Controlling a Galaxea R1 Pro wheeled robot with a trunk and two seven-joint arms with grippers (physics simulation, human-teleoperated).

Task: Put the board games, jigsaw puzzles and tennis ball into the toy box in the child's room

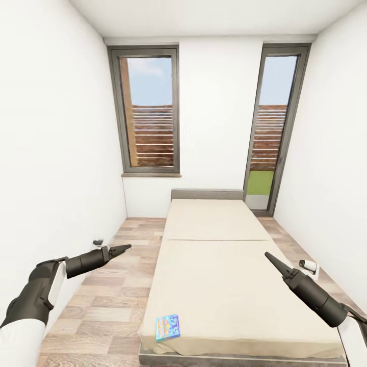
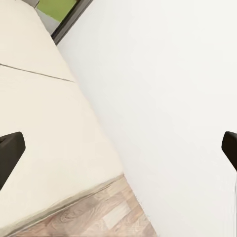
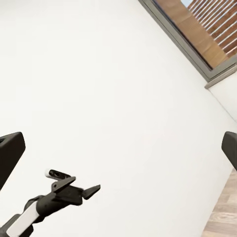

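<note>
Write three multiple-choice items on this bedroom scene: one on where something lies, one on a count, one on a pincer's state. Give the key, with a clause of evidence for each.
1. Where does the board game lie on the bed?
A. Against the headboard
B. Near the foot-end corner on the robot's left
C. In the middle of the mattress

2. How many board games show on the bed in the head view?
A. One
B. Two
C. Three

3. What is the state of the left pincer?
A. Shut on a board game
B. Shut on nothing
C. Open and empty

Key: 1 B, the blue printed box sits by the near left corner of the mattress. 2 A, a single box lies on the beige surface. 3 C, the left wrist view has its fingers far apart at both edges, nothing between them.
</note>
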